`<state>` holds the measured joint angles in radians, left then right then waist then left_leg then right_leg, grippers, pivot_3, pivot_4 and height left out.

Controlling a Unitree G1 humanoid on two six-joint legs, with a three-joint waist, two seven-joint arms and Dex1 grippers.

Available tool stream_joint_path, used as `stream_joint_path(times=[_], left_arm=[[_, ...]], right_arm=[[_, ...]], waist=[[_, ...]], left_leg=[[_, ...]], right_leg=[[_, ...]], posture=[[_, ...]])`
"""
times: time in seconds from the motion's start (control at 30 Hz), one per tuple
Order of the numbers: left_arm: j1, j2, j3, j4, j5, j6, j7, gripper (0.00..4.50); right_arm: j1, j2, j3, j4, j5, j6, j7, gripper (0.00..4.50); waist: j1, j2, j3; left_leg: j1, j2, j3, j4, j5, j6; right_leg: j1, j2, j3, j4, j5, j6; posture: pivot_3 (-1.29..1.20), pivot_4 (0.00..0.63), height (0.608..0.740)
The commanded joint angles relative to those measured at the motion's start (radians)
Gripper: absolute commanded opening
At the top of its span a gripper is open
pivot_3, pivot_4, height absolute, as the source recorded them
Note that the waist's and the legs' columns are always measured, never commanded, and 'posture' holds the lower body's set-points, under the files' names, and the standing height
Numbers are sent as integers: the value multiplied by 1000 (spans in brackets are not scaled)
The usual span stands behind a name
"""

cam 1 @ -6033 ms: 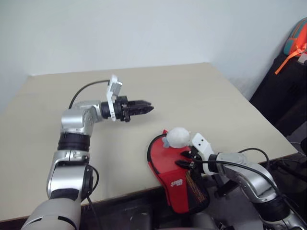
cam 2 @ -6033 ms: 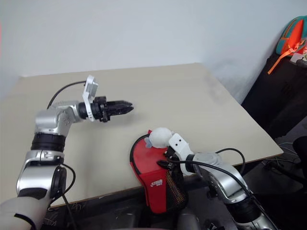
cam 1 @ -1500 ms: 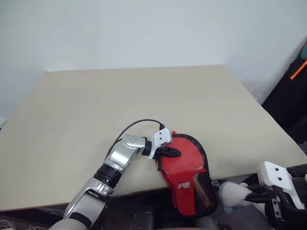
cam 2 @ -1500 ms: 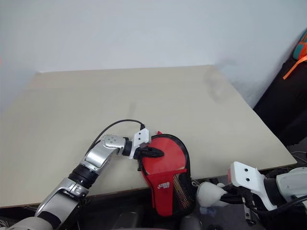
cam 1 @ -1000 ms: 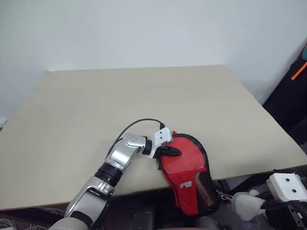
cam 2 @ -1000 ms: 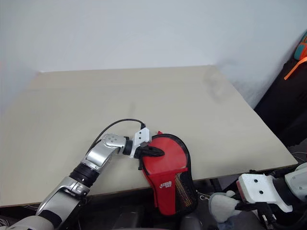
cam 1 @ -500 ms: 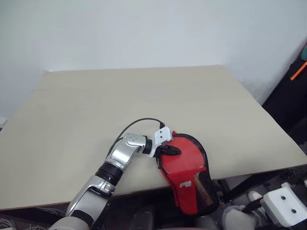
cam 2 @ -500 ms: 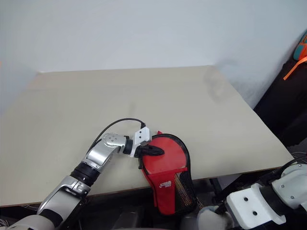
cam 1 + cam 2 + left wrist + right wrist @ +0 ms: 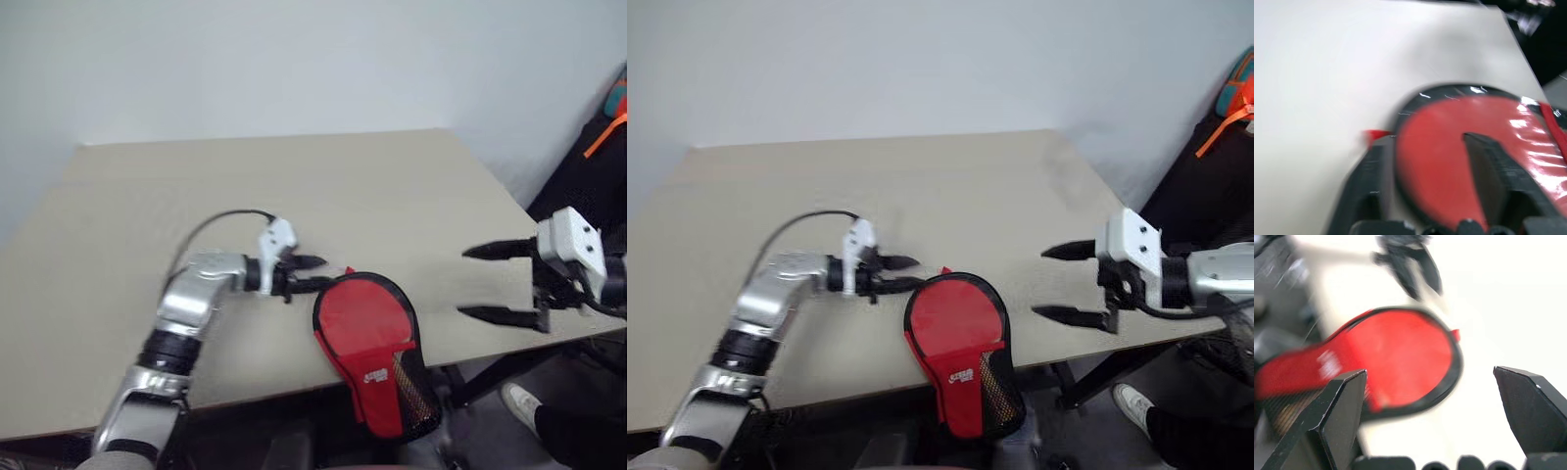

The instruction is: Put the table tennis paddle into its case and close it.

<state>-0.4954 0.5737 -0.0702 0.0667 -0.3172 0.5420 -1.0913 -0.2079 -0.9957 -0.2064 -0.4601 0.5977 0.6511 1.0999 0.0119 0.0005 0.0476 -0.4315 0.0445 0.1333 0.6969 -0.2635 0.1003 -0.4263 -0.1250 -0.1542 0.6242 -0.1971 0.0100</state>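
Observation:
The red case lies closed at the table's front edge, black edging all round. Its narrow handle end with the mesh pocket hangs over the edge. The table tennis paddle is hidden. My left gripper hovers open just left of the case's round end, apart from it. In the left wrist view the case shows beyond its fingers. Right of the case, my right gripper stands wide open above the table corner, pointing at the case, with nothing between its fingers.
The beige table stretches bare behind the case up to a pale wall. Right of the table stands a dark bag with an orange strap. On the floor below the right corner a person's white shoe shows.
My left gripper has let go of the case's rim, opened and drawn back to the left. My right gripper has risen from below the table edge and opened wide. The camera has shifted.

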Motion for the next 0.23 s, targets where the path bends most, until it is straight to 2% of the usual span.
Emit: stream_joint_path(times=[0.03, 0.1, 0.23], left_arm=[[33, 106, 160, 19, -51, 46, 27, 3736], [45, 157, 218, 75, -46, 35, 52, 4472], [114, 276, 299, 221, 1, -62, 72, 4472]], right_arm=[[-55, 85, 38, 30, -28, 24, -141, 4500], [-79, 136, 60, 46, -41, 39, -202, 4500], [-137, 272, 117, 133, -101, 50, -350, 4500]], waist=[[-9, 0, 0], [-9, 1, 0], [-10, 1, 0]], left_leg=[[0, 0, 0, 0, 0, 0], [0, 0, 1, 0, 0, -1], [1, 0, 3, 1, 0, -1]], right_leg=[[0, 1, 0, 0, 0, 0], [0, 2, 0, 0, 0, 0], [0, 2, 1, 1, 0, 0]], posture=[[0, 0, 715], [0, 0, 715], [0, 0, 715]])
